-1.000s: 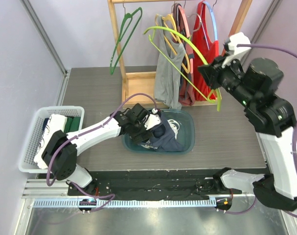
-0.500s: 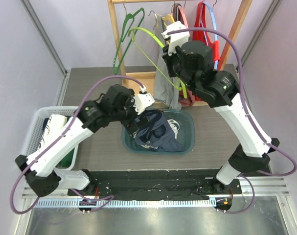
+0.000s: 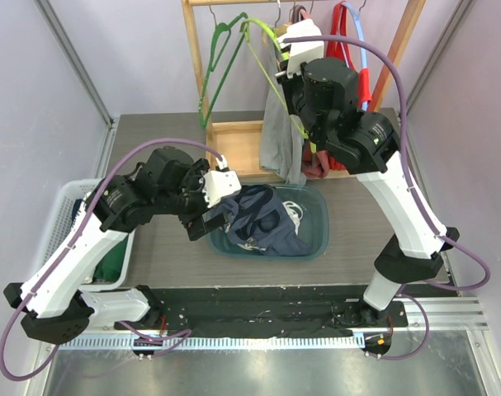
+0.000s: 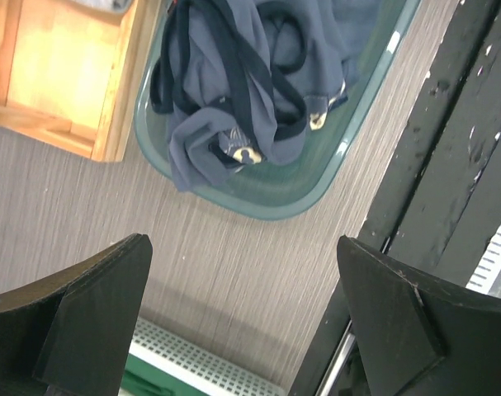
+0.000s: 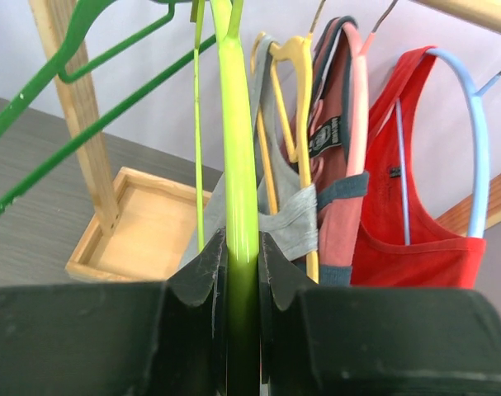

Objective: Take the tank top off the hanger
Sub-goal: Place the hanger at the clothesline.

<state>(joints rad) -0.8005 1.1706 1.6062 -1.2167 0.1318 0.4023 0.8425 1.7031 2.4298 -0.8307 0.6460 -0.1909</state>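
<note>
The tank top (image 4: 233, 99), upper middle, is soft and floppy; grab a bunch. The left gripper (image 4: 242, 313) gapes wide, empty; the right gripper (image 5: 242, 276) pinches the lime hanger (image 5: 238, 165).

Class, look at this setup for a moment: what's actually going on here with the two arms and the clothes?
The right gripper is shut on a bare lime-green hanger, holding it up at the wooden rack beside a dark green hanger, also bare. The left gripper is open and empty, above the table near a teal tub where a navy tank top lies crumpled, off any hanger. A grey top, a pink top and a red top hang on the rack.
</note>
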